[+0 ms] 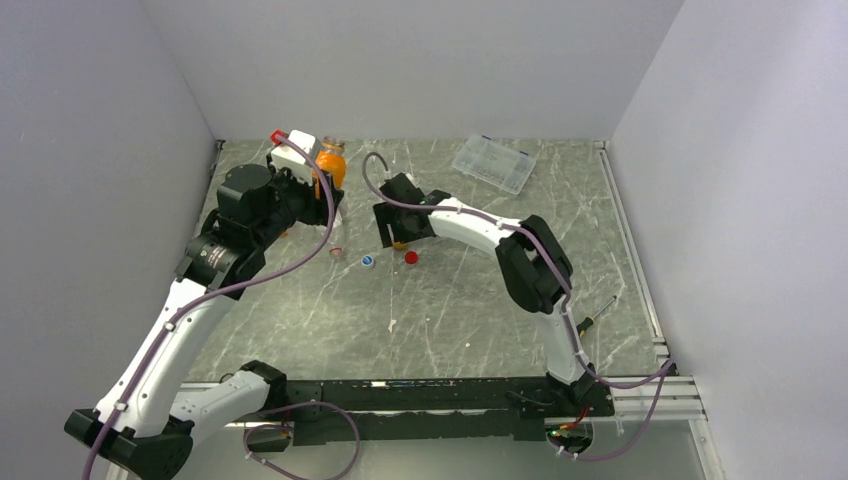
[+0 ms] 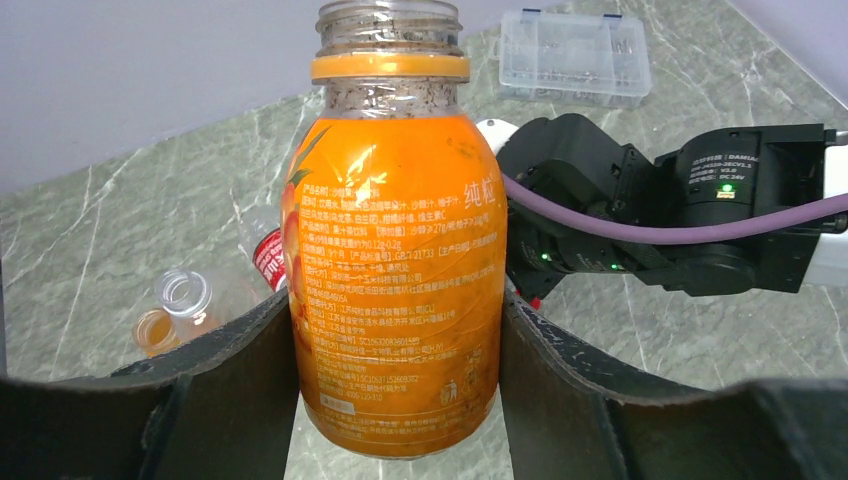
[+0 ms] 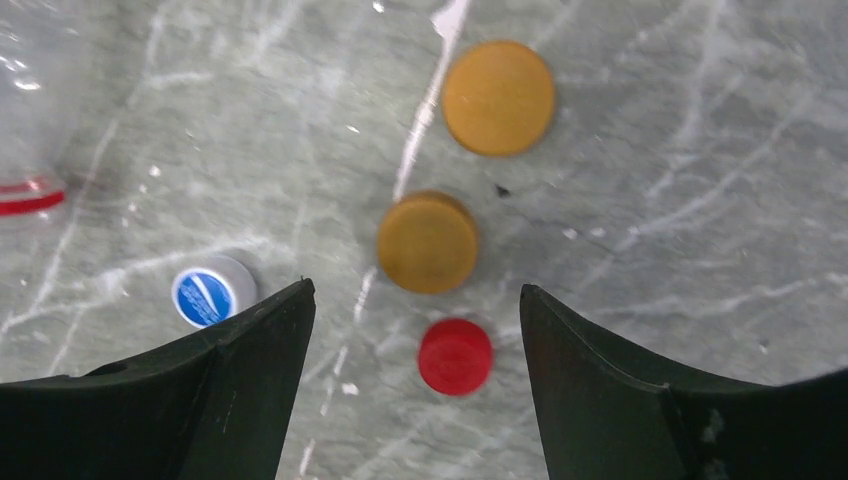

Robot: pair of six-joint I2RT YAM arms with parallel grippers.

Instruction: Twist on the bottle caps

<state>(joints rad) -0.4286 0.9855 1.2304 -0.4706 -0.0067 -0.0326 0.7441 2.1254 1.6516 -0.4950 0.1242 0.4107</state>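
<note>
Left gripper (image 2: 398,305): jaws clamped on the lower body of the orange bottle (image 2: 400,230). The bottle is upright, its neck open, no cap on. Its base is well off the table (image 2: 90,230). The top view puts it left of centre.

Right gripper (image 3: 415,292): jaws spread wide, holding nothing, hovering over the loose caps mid-table. Between the fingers lie one orange cap (image 3: 428,243) and, just beside it, the red cap (image 3: 455,356). The second orange cap (image 3: 498,97) sits beyond them; the blue cap (image 3: 208,295) lies just outside one finger.

Left of the held bottle in the left wrist view: a tiny pale bottle (image 2: 180,300), mouth open, and a clear bottle with a red band (image 2: 262,258).

Risks, as we judge them: the caps are crowded, so closing here could trap red and orange together or skid one away. Once screwing starts, the bottle may spin or tilt between the pads, and a cap brought in tilted would cross-thread.
</note>
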